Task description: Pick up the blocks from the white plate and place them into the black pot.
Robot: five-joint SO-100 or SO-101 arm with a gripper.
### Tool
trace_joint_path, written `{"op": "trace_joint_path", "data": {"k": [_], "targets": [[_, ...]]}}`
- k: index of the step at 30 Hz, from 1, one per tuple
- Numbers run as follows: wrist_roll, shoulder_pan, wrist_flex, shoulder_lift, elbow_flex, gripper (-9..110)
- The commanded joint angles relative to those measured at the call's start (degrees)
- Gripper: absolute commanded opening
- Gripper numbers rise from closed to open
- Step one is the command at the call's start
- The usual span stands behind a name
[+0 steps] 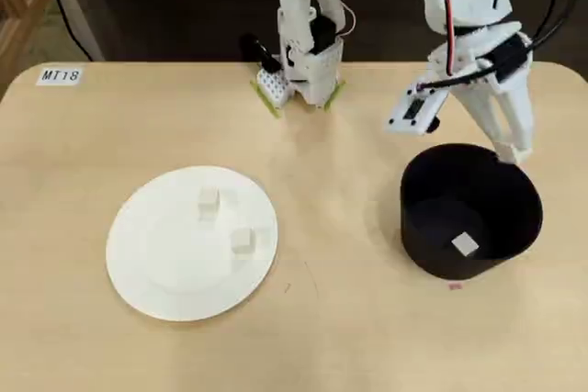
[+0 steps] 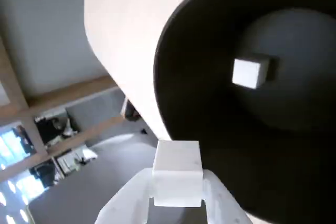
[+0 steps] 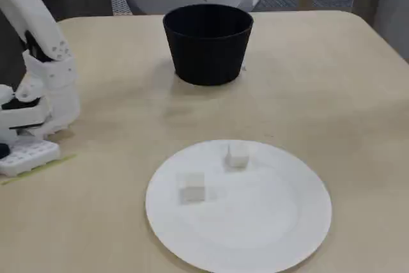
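Observation:
Two pale cubes (image 1: 209, 198) (image 1: 242, 241) lie on the white plate (image 1: 156, 263) at the table's left in the overhead view; the fixed view shows the same blocks (image 3: 237, 155) (image 3: 192, 188) on the plate (image 3: 255, 234). The black pot (image 1: 423, 227) (image 3: 208, 49) stands at the right with one block (image 1: 465, 244) (image 2: 248, 73) on its bottom. My gripper (image 1: 510, 149) (image 2: 177, 195) hovers over the pot's far rim, shut on another white block (image 2: 177, 166), which the wrist view shows just outside the rim of the pot (image 2: 210, 129).
The arm's base (image 1: 308, 61) (image 3: 45, 94) is clamped at the table's far edge, with a small white perforated piece (image 1: 273, 85) (image 3: 25, 155) beside it. A label reading MT18 (image 1: 61, 75) sits in the far left corner. Bare tabletop lies between plate and pot.

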Motion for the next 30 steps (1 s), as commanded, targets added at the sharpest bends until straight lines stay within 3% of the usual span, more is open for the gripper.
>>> {"op": "trace_joint_path", "data": {"k": [1, 7, 9, 13, 18, 21, 25, 30], "targets": [[-1.76, 2.02, -2.55, -1.23, 0.26, -2], [-2.37, 3.16, -3.16, -3.69, 0.26, -2], [-3.43, 2.9, -1.93, -3.52, 0.26, 25], [-3.6, 2.55, -1.32, -2.9, 0.26, 36], [-3.16, 2.64, -1.85, -0.97, 0.26, 29], [-3.43, 3.34, -1.93, 3.6, 0.44, -1], [-2.2, 6.86, 1.32, 11.43, 0.88, -2], [3.69, 18.72, 14.5, 17.93, 2.64, -2]]}}
